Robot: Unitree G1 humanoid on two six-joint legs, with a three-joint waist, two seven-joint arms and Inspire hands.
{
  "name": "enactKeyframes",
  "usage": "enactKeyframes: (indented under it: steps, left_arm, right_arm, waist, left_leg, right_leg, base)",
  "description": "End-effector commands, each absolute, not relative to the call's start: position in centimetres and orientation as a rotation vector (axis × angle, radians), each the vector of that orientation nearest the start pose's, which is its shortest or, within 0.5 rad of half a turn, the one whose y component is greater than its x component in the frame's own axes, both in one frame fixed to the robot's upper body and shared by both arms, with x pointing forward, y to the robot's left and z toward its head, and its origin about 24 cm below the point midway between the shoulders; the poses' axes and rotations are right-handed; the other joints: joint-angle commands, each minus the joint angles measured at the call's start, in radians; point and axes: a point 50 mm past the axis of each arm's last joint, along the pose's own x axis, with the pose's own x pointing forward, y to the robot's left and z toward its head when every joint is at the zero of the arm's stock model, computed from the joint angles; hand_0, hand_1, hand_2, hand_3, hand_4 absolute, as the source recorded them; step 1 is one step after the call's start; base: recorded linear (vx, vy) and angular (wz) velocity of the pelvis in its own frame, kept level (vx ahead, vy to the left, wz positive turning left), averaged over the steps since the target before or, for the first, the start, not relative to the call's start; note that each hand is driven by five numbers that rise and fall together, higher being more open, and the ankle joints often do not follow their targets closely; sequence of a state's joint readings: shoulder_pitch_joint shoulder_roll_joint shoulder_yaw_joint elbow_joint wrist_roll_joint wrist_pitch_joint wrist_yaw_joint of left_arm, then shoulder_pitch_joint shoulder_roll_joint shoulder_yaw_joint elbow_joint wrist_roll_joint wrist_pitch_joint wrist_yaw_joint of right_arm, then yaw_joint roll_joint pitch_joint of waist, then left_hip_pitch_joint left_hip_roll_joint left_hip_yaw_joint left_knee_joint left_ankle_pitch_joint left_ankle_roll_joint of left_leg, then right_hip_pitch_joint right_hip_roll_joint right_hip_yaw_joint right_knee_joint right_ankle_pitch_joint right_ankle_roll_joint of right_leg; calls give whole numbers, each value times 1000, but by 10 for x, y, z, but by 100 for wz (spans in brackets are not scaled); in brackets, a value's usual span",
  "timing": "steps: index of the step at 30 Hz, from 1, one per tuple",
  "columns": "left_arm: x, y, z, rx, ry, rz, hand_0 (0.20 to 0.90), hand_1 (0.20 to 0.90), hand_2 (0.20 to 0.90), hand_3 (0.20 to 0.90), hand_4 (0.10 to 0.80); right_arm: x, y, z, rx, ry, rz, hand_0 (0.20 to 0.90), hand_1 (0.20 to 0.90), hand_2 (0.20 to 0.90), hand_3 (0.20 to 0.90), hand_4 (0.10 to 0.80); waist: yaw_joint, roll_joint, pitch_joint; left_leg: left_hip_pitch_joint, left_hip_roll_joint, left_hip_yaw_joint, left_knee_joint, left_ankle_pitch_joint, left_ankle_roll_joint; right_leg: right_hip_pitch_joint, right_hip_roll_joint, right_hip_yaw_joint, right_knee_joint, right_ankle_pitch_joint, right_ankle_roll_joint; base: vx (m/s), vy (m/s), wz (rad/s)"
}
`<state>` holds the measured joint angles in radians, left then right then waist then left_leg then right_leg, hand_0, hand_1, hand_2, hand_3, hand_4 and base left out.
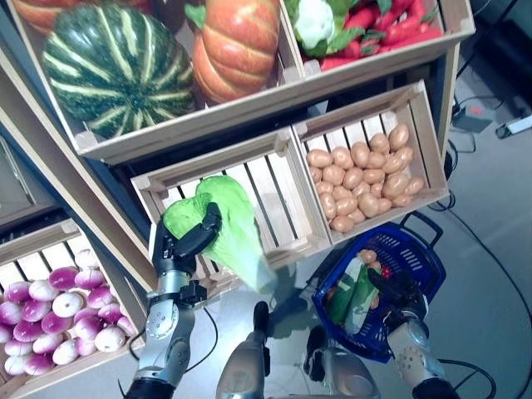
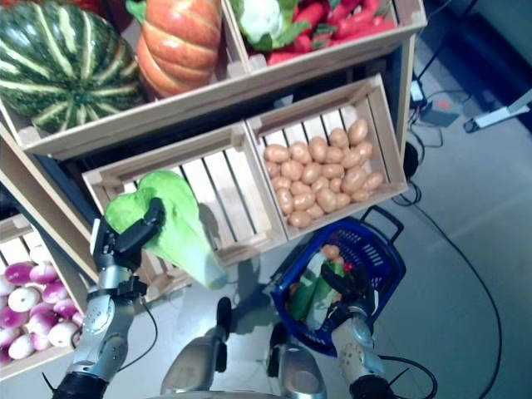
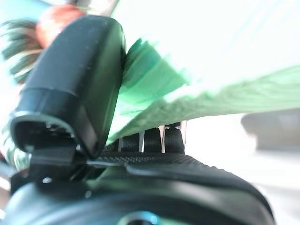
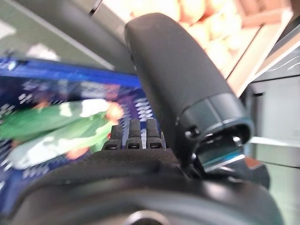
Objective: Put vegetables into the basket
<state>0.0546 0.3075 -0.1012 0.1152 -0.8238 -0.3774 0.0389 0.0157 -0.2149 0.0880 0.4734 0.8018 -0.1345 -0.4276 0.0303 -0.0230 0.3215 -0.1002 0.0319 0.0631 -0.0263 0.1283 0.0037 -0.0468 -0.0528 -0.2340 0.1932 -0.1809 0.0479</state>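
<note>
My left hand (image 1: pixel 184 243) is shut on a large pale green leafy cabbage (image 1: pixel 229 229) and holds it in front of an empty wooden crate (image 1: pixel 274 191). In the left wrist view the thumb (image 3: pixel 77 79) presses on the green leaves (image 3: pixel 154 79). The blue basket (image 1: pixel 416 253) stands on the floor at the lower right and holds long green vegetables (image 1: pixel 353 295) and several small orange-brown ones (image 1: pixel 366 256). My right hand (image 1: pixel 399 291) is open just above the basket's near rim. In the right wrist view the basket (image 4: pixel 33 84) and its green vegetables lie past the straight fingers (image 4: pixel 133 133).
The wooden stand (image 1: pixel 249 125) with slatted crates fills the upper and left part of the view. A crate of small brown potatoes (image 1: pixel 362 174) sits just above the basket. Grey floor (image 1: pixel 490 274) lies to the right.
</note>
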Motion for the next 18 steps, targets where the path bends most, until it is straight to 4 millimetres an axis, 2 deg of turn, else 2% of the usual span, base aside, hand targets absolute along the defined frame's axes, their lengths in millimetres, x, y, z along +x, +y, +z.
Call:
enactKeyframes:
  steps: [1, 3, 8, 12, 16, 18]
  left_arm:
    - [241, 205, 76, -751, -375, -27, 300, 300, 300, 300, 400]
    - [242, 203, 74, -830, -359, -43, 300, 300, 300, 300, 400]
    - [243, 192, 73, -1091, -312, -126, 300, 300, 300, 300, 400]
    - [244, 192, 74, -1099, -295, -117, 300, 300, 300, 300, 400]
    - [245, 196, 76, -1046, -262, -109, 300, 300, 300, 300, 400]
    - [246, 198, 77, -1014, -249, -110, 300, 300, 300, 300, 400]
  right_arm:
    - [207, -230, -39, 381, 264, -533, 900, 900, 900, 900, 800]
    - [208, -228, -35, 363, 236, -496, 900, 900, 900, 900, 800]
    - [214, -223, -7, 249, 100, -270, 900, 900, 900, 900, 800]
    - [217, -225, 7, 206, 41, -137, 900, 900, 900, 900, 800]
    - [220, -230, 27, 138, 36, 95, 900, 900, 900, 900, 800]
    - [221, -232, 28, 193, 68, 155, 900, 900, 900, 900, 800]
  waist:
    - [-8, -26, -122]
    - [-10, -27, -131]
    - [-30, -32, -171]
    - [-36, -40, -185]
    - [-38, -52, -205]
    - [-37, -56, -209]
  left_leg:
    - [53, -27, 26, 39, -139, -15]
    - [65, -29, 29, 31, -142, -11]
    - [109, -36, 42, 3, -155, 4]
    - [127, -36, 50, -12, -158, 6]
    - [140, -35, 53, -36, -152, 6]
    - [140, -34, 56, -37, -151, 5]
  right_leg:
    - [39, -12, -4, -157, 173, 6]
    - [46, -11, -1, -162, 175, 7]
    - [61, -12, 20, -173, 180, 21]
    - [67, -16, 24, -183, 188, 31]
    - [73, -15, 33, -202, 202, 43]
    - [72, -15, 32, -202, 204, 46]
  base:
    - [78, 25, -4]
    - [55, 23, -5]
    - [23, 22, -7]
    - [-7, 7, -6]
    - [-4, -14, -3]
    - [-14, -28, -5]
